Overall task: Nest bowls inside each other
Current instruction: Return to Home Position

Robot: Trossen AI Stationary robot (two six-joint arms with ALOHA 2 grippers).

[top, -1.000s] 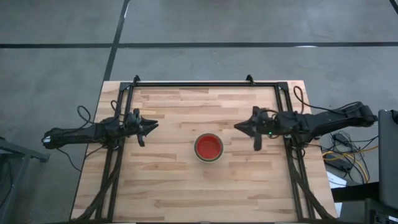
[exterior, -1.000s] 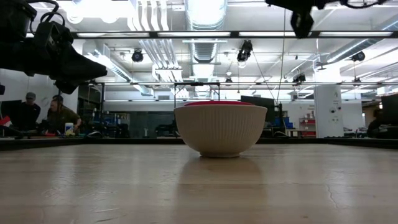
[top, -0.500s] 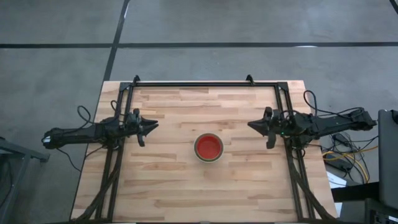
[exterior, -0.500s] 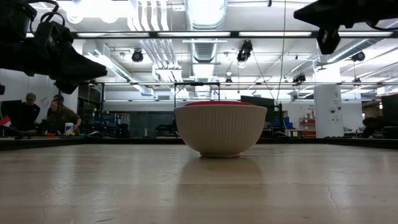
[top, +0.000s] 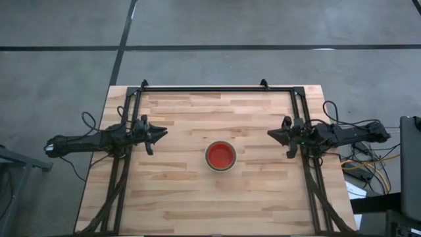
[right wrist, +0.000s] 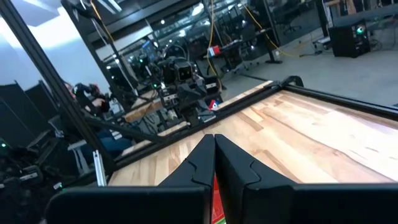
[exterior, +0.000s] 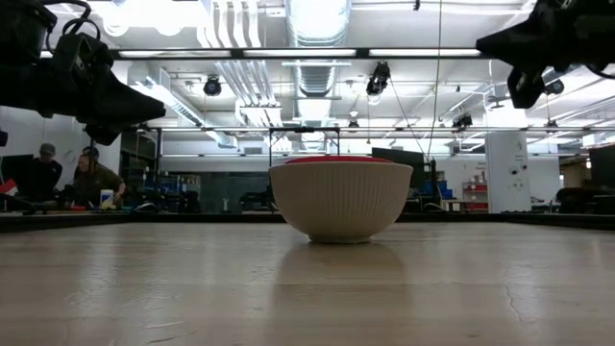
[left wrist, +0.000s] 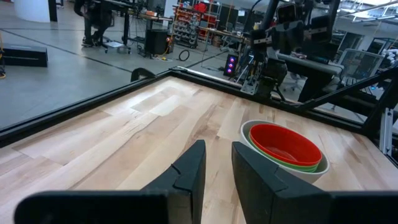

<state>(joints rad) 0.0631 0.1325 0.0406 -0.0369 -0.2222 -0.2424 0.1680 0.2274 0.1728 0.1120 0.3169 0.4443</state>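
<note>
Centrally, bowls [top: 220, 156] nested, red innermost, left end effector [top: 161, 131], right end effector [top: 272, 134] flanking

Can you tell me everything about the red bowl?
The red bowl is small, round, shiny plastic, and empty. It sits upright, nested on top inside a green bowl, which sits in a ribbed whitish bowl near the middle of the wooden table. From the side only its rim peeks out. Neither the left hand nor the right hand touches it.

Nested bowls [top: 220, 156] on table [top: 197, 197] — between left tool [top: 164, 132], right tool [top: 270, 133].
</note>
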